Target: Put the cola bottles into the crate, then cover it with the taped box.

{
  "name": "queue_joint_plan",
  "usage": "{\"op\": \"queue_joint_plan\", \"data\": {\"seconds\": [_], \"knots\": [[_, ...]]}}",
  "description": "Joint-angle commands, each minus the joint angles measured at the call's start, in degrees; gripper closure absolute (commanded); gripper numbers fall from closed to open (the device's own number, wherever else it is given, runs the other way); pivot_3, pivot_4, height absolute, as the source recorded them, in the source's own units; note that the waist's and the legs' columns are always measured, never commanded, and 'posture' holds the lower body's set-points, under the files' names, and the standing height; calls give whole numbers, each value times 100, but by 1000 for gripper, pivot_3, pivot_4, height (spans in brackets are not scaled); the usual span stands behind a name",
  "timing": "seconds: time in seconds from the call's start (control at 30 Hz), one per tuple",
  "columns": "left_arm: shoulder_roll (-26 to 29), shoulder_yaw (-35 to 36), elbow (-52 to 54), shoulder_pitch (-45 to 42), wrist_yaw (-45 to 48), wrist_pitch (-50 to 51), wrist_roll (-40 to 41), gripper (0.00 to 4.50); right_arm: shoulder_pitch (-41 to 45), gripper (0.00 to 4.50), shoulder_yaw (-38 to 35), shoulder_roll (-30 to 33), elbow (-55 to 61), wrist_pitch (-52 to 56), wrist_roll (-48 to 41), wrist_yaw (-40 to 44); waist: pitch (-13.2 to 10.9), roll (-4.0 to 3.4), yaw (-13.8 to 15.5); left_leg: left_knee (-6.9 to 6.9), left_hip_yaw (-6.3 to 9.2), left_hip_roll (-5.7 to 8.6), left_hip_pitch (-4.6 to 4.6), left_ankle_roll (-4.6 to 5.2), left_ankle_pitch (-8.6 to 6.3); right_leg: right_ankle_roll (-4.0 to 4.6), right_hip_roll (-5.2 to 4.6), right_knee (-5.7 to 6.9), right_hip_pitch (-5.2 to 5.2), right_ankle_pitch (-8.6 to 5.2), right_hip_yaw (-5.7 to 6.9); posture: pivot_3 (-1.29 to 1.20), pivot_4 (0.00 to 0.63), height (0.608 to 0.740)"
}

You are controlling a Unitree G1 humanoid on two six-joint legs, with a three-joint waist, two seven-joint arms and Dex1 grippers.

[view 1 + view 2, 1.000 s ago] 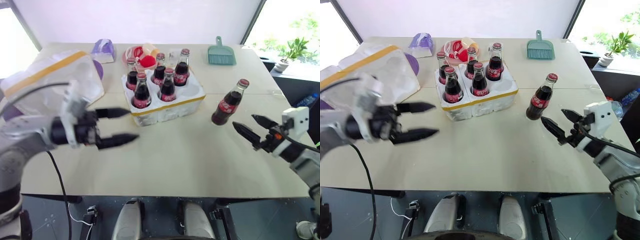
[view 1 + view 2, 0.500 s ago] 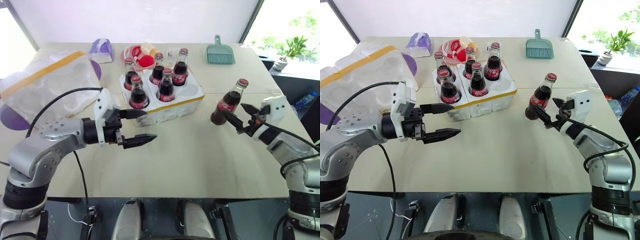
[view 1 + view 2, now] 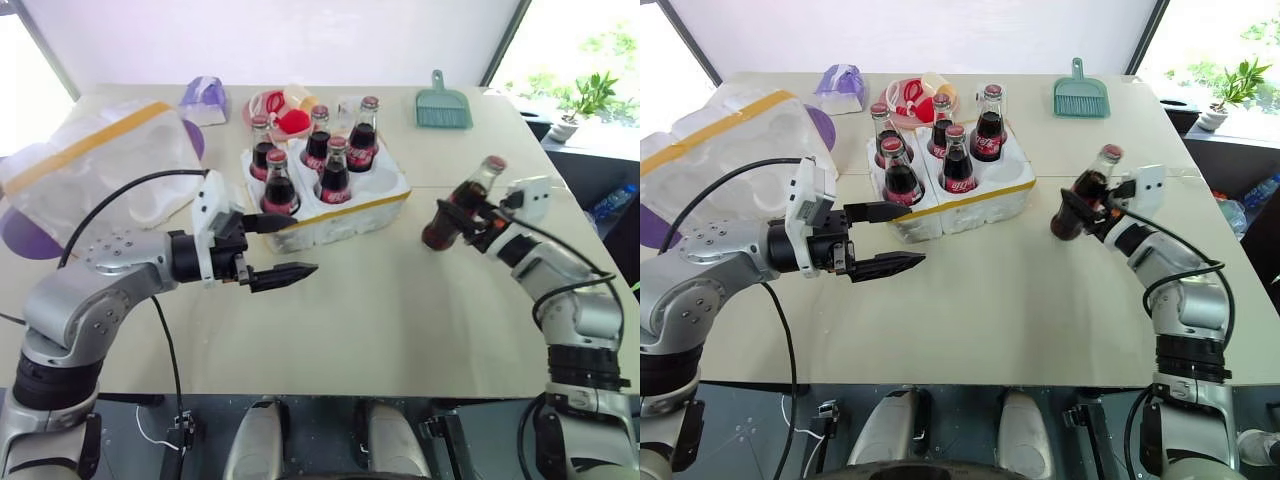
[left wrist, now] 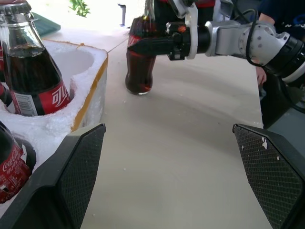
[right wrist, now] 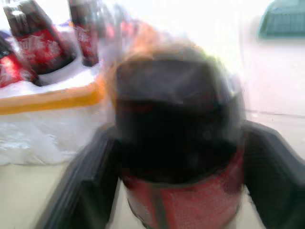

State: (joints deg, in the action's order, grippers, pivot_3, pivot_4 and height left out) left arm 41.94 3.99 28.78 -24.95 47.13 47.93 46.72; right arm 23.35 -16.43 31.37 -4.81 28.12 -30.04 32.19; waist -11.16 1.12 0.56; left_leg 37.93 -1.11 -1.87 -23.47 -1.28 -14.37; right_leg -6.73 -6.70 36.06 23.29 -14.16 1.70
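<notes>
Head views: the beige counter (image 3: pixel 380 330) carries the crate (image 3: pixel 330 215), a white foam tray banded with thin yellow tape, toward the far middle. Five cola bottles (image 3: pixel 334 172) of clear glass with dark cola, red caps and red labels stand in its round wells; the well nearest the right edge is bare. The sixth cola bottle (image 3: pixel 456 212) stands on the counter toward the right edge, tilted, with the right gripper (image 3: pixel 462 218) closed on its body; a second ago those jaws were spread and short of it. The left gripper (image 3: pixel 285 248) hovers at the crate's near-left corner, jaws wide apart, closer to the crate than before. The taped box (image 3: pixel 95 165), bumpy white foam with a broad yellow band, lies by the left edge. A teal dustpan (image 3: pixel 443 104) sits near the far edge.

Left wrist view: textured black fingers (image 4: pixel 76 179) frame the crate's grainy foam wall and the gripped bottle.

Right wrist view: the bottle's red label fills the space between the jaws.
</notes>
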Motion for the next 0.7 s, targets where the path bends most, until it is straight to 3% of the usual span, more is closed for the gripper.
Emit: {"op": "queue_joint_plan", "data": {"seconds": [0.03,0.37,0.5,0.7], "knots": [[-36,78,130,-47,-80,-142,-15,0,266,1704,-360,162,706,201,-426,-2,-7,-11,-7,0,0,0,0,0,0,0,0,0,1,0,0,0,150,736],[-59,81,27,-130,-121,-224,-68,0,2053,1704,-261,266,759,772,-1010,92,-24,-40,-70,-10,-4,-2,-9,0,0,-1,2,5,20,0,-3,0,150,736],[-98,45,27,-156,-166,-282,-123,0,2724,1704,502,-138,357,481,-590,339,-25,-39,-125,-8,-6,-1,-10,0,0,-2,1,2,17,1,-3,0,150,736],[-112,127,137,-82,-301,-312,-143,0,2668,1704,1237,-366,-325,-185,184,782,-25,-37,-90,-6,-3,0,-19,0,1,-2,0,3,22,1,-1,0,150,736]]}}
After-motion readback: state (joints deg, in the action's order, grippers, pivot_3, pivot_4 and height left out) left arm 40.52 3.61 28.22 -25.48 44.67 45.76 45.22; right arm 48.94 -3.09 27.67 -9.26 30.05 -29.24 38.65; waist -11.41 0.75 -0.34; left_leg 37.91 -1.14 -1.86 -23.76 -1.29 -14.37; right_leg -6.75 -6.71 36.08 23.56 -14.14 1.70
